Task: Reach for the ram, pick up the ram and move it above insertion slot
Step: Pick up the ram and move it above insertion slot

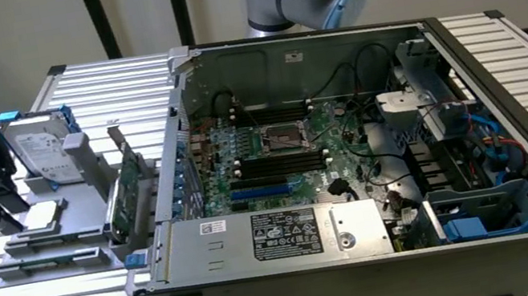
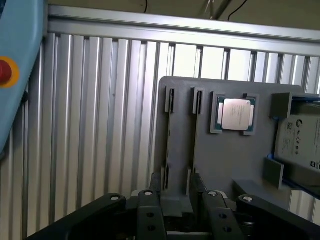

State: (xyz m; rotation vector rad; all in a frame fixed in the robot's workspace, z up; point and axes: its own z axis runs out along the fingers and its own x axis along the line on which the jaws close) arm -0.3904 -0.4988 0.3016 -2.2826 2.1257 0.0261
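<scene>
Wrist view gives no sure sight of the ram: no green stick stands out, but the narrow slotted holders [image 2: 169, 102] just ahead of the fingertips, where such a stick could stand on edge, hold thin sticks, so I judge that it sits there. I judge it a light, stiff, thin board, fragile at its chips and contact edge and apt to tip in a loose pinch. The hold therefore belongs across its thin faces near mid-length, along the upper edge, clear of the contacts. The gripper [image 2: 177, 192] hovers with its jaws part open and nothing held, lined up with the near end of those holders on the grey fixture [image 2: 225, 165]. Farther ahead and to one side lie the processor [image 2: 236, 114] and the hard drive [image 2: 300, 142]. In the exterior view a green expansion card [image 1: 136, 183] stands on the fixture's far side from the gripper, and beyond it, well apart, the insertion slot [image 1: 278, 163] lies in the open computer case [image 1: 374, 275]
</scene>
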